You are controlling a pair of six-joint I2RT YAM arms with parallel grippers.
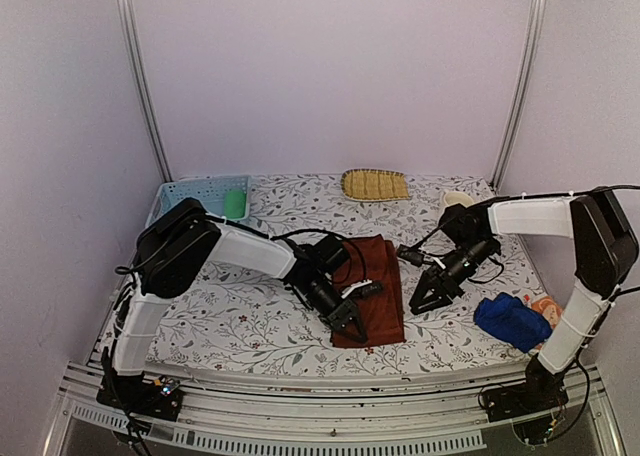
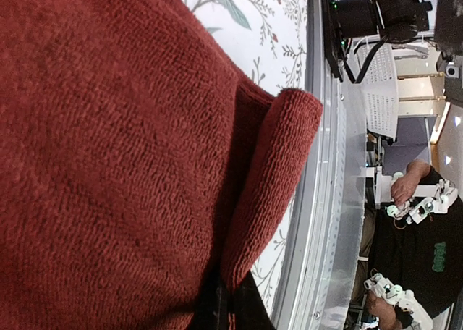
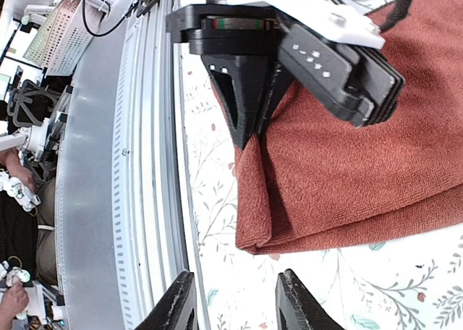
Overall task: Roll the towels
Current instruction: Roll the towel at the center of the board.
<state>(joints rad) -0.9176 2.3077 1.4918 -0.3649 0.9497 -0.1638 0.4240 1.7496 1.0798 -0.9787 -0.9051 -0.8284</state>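
Note:
The dark reddish-brown towel (image 1: 372, 281) lies folded in the middle of the table. My left gripper (image 1: 350, 326) is shut on its near edge, which is lifted into a small fold (image 2: 271, 185); the closed fingertips (image 2: 230, 310) show at the bottom of the left wrist view. My right gripper (image 1: 425, 301) is open and empty just right of the towel, its fingers (image 3: 177, 301) over bare cloth near the towel's near corner (image 3: 249, 236). The left gripper (image 3: 249, 138) shows there pinching the towel. The royal blue towel (image 1: 510, 321) lies bunched at the near right, the orange one (image 1: 548, 308) to its right. The green towel (image 1: 235, 204) is in the basket.
The pale blue basket (image 1: 190, 196) stands at the back left and the yellow straw tray (image 1: 375, 184) at the back middle. A small cream object (image 1: 457, 198) sits at the back right. The metal front rail (image 3: 141, 200) runs close to the towel's near edge.

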